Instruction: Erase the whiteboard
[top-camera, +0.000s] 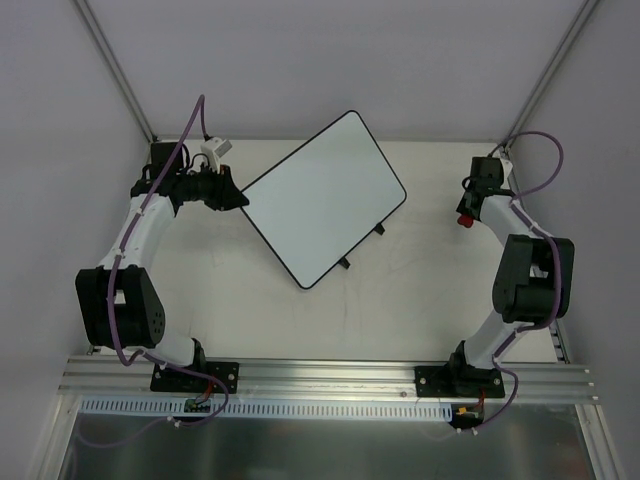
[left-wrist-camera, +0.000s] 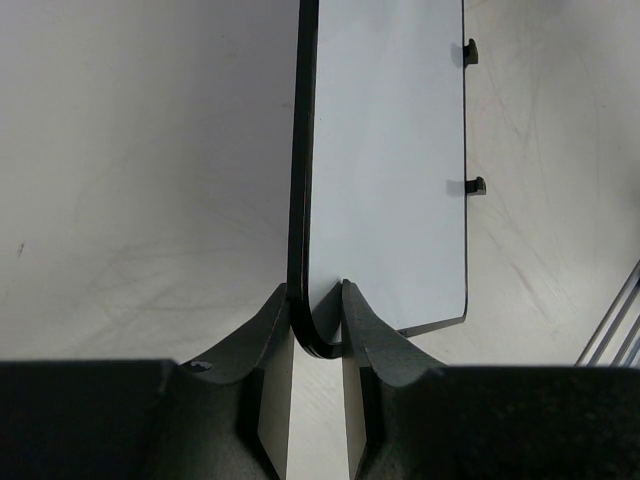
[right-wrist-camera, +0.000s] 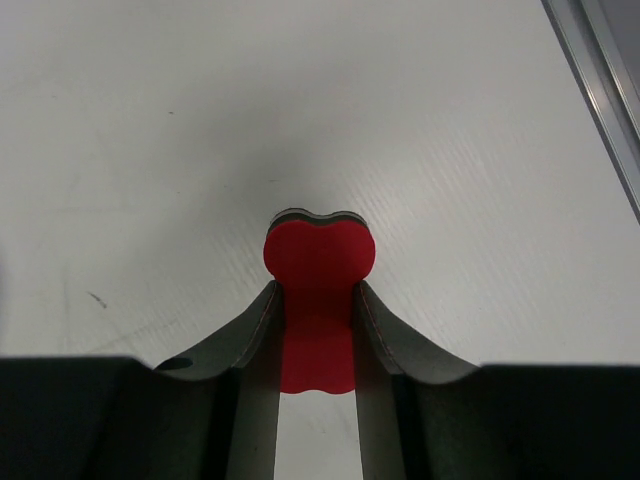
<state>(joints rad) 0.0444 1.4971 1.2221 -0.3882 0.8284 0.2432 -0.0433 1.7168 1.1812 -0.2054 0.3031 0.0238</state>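
Left hand has the whiteboard, right hand has the red eraser
Top view: whiteboard sits angled mid-counter, left hand pinching its left corner. Left wrist: fingers squeezed tight on the black rim. Right wrist: fingers closed snug around the eraser.

The left gripper pinches one corner of the blank whiteboard — the right gripper, well apart, holds a red eraser.

Bright, even light; soft shadows
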